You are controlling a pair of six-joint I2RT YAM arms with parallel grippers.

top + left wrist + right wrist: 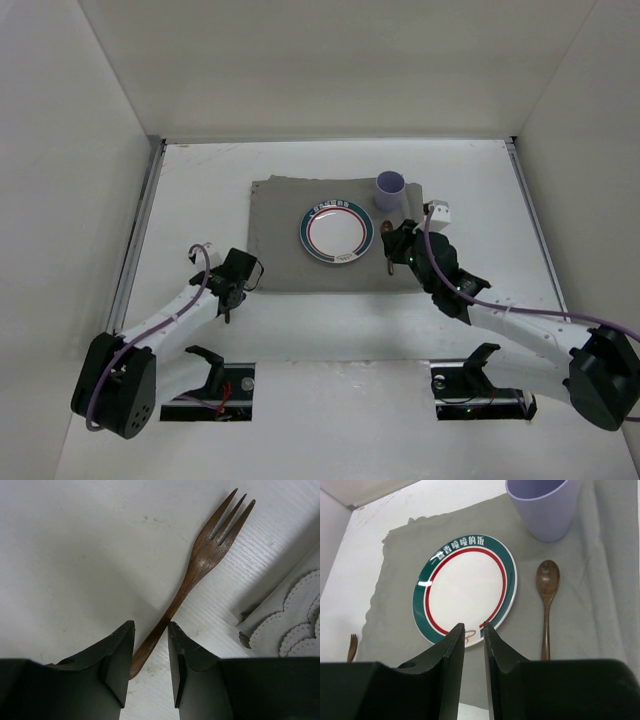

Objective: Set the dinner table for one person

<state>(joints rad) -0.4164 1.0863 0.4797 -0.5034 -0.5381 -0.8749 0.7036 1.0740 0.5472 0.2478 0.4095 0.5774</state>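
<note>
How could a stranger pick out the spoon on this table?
Find the grey cloth mat in the middle of the white table, with a green-rimmed plate on it. The spoon lies on the mat just right of the plate, its bowl pointing at the lilac cup. It is wooden like the fork, but the fork lies off the mat.

A wooden fork (200, 570) lay flat on the white dinner table (75, 555), slanting from lower left to upper right, its three tines pointing away toward the upper right. The left gripper (150, 625) hung low over it with its two dark fingers apart, the handle's end running into the gap between them (nearer the left finger, though I couldn't tell if it touched). A scalloped edge of grey cloth mat (295, 615) showed at the right.
</note>
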